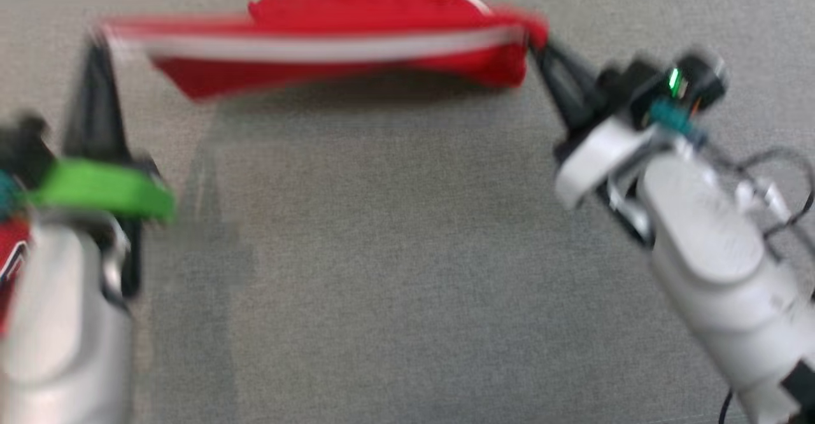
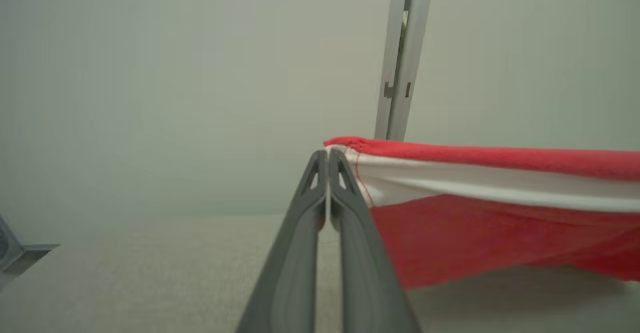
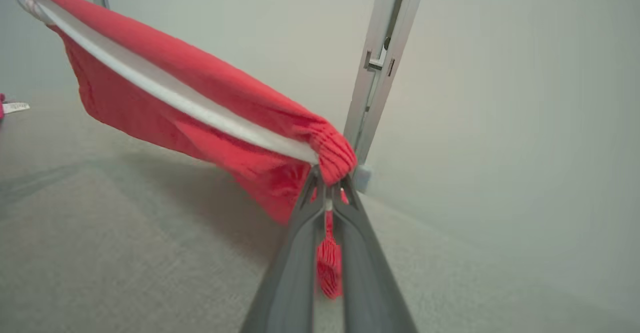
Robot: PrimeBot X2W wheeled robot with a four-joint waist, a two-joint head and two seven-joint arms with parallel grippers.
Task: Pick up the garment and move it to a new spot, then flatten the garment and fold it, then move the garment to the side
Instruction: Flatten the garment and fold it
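Garment (image 1: 331,48), red-white, stretched taut | left end effector (image 2: 327,155) clamped on one end | right end effector (image 3: 327,183) clamped on other

The red cloth (image 1: 331,10) carries a white band under its red edge; the worktop (image 1: 395,271) is mottled grey. The garment (image 1: 9,239) shows red with a plain white band. The left tool (image 2: 327,155) and right tool (image 3: 327,175) are dark grey, the left backed by a bright green band (image 1: 102,188).
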